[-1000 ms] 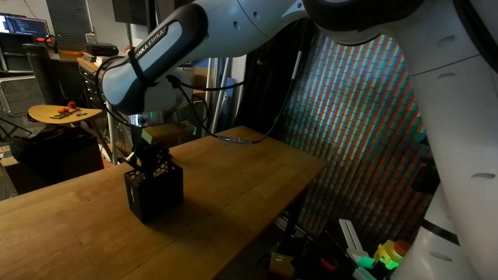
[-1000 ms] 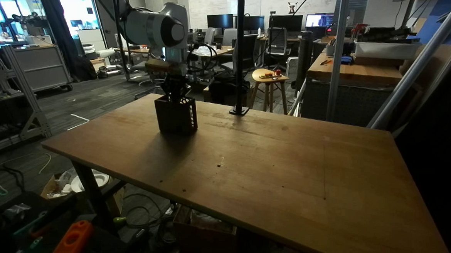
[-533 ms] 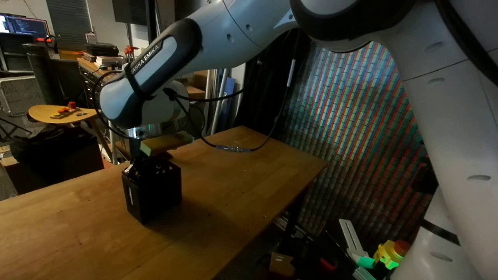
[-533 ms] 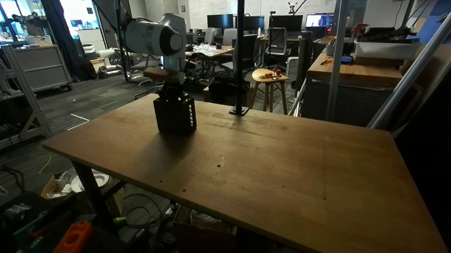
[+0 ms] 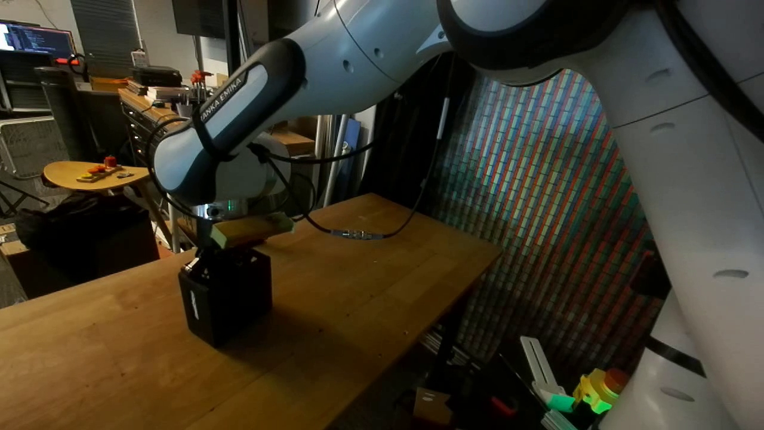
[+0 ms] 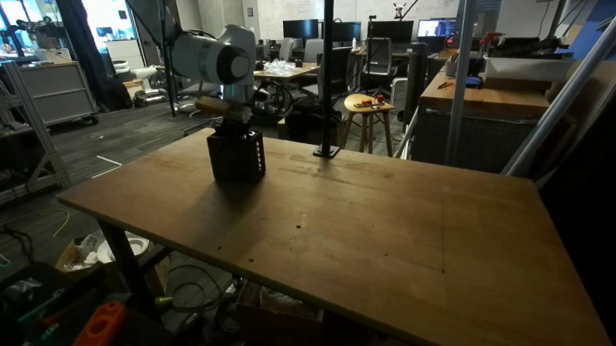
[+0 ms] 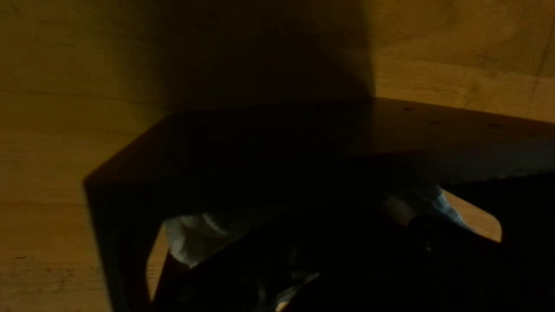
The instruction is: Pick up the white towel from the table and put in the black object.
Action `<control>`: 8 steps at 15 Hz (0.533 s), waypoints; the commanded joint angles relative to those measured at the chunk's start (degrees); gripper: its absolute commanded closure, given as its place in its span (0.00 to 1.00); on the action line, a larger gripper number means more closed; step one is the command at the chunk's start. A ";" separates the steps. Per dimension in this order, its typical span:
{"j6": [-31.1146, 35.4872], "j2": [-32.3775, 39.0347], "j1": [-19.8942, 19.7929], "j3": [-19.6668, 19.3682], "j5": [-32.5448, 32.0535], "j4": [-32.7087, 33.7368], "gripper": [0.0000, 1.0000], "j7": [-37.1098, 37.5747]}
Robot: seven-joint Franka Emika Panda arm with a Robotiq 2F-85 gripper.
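The black box (image 5: 239,298) stands upright on the wooden table and shows in both exterior views (image 6: 237,158). It has an open top and cut-outs in its sides. My gripper (image 7: 312,255) points down into the box; its fingertips are hidden by the walls in both exterior views. In the wrist view the gripper is a dark shape below the box's near-black rim (image 7: 269,134). Parts of the white towel (image 7: 186,242) show inside the box on both sides of the gripper. A white patch (image 5: 194,304) shows in the box's side slot. Whether the fingers hold the towel is too dark to tell.
The wooden table (image 6: 374,233) extends around the box. A black pole (image 6: 330,87) is fixed at the table's far edge. A cable (image 5: 358,235) hangs from the arm over the table. A yellowish block (image 5: 253,230) sits at the wrist just above the box.
The arm has come down and the gripper has sunk deeper into the black box. The box has shifted slightly to the left in both exterior views. More white shows in its side slot.
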 commanded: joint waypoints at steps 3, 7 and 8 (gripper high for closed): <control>6.17 1.86 -1.38 2.24 5.41 -3.27 1.00 -1.07; 8.25 2.82 -2.77 3.43 8.02 -4.75 1.00 -3.08; 8.66 2.90 -3.12 3.71 8.61 -5.16 1.00 -3.52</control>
